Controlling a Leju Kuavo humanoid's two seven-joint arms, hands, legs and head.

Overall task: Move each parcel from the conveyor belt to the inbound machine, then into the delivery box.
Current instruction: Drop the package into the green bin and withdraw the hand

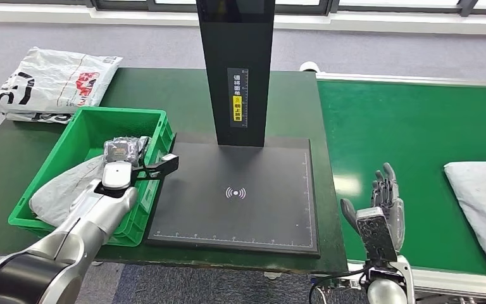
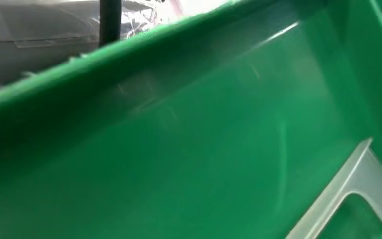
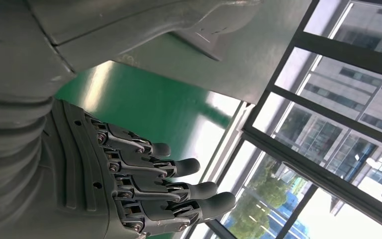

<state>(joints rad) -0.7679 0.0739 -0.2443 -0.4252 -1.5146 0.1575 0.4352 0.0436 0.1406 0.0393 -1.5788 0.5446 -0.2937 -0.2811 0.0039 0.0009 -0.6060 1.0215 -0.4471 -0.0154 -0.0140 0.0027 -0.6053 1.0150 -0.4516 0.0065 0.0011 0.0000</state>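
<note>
Left robot hand (image 1: pixel 125 152) over green plastic crate (image 1: pixel 140 118), grip unclear | right robot hand (image 1: pixel 385 209) spread, empty, beside green conveyor belt (image 1: pixel 411 126) | grey soft parcel (image 1: pixel 484 202) far right

A glossy green plastic crate (image 1: pixel 88 126) sits beside a smooth, matt black scanner pad (image 1: pixel 240 196), and inside it lies a soft, matt grey plastic-film parcel (image 1: pixel 60 190). The conveyor belt (image 1: pixel 411 133) is smooth green with a slight sheen. The arm (image 1: pixel 82 234) is brushed silver metal, and a crinkled, shiny white plastic bag (image 1: pixel 54 82) lies behind the crate.
</note>
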